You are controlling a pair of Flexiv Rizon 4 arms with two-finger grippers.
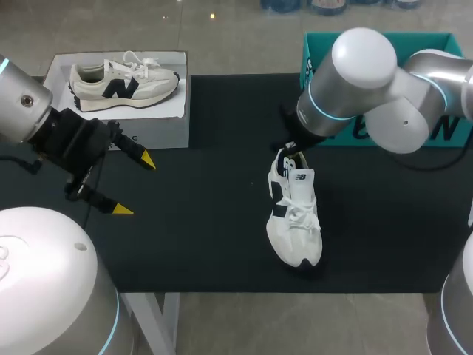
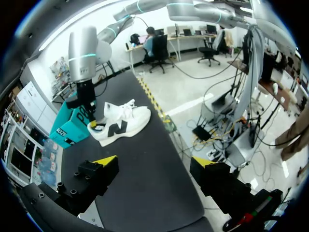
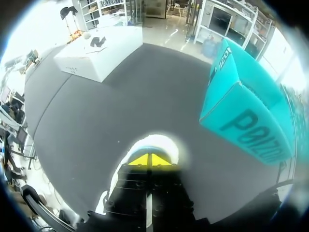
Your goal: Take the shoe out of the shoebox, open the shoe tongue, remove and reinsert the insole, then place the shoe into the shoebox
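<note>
**A:** Wide shot first: the black table (image 1: 207,222) fills the view, with the right arm (image 1: 362,74) coming in over its far right corner and the left arm (image 1: 22,103) at its left edge.

**B:** And the boxes?

**A:** The teal shoebox (image 1: 314,55) sits at the far right corner, partly hidden behind the right arm. At the far left corner is a white box (image 1: 159,126) with a cream shoe (image 1: 126,81) lying on top, side-on.

**B:** Where's the shoe we care about?

**A:** The white shoe (image 1: 295,214) is out of the shoebox and on the table, right of the middle. Its laces face up, its toe points to the near edge and its heel is toward the teal shoebox. The two are near each other but apart.

**B:** Who's got it?

**A:** Nobody; the right fingers (image 3: 142,159) are only at its heel opening. From the wrist, the two yellow tips are pressed together, barely a line between them, with white shoe (image 3: 152,142) bulging round them. From across the table, one yellow tip (image 2: 91,124) sits right at the heel opening of the white shoe (image 2: 125,123). It looks like the tips are shut on each other in the heel opening.

**B:** And the left side?

**A:** The left fingers (image 1: 148,160) are spread wide, holding nothing and touching nothing. They hang over the left part of the table, just in front of the white box and well apart from the white shoe.
</note>
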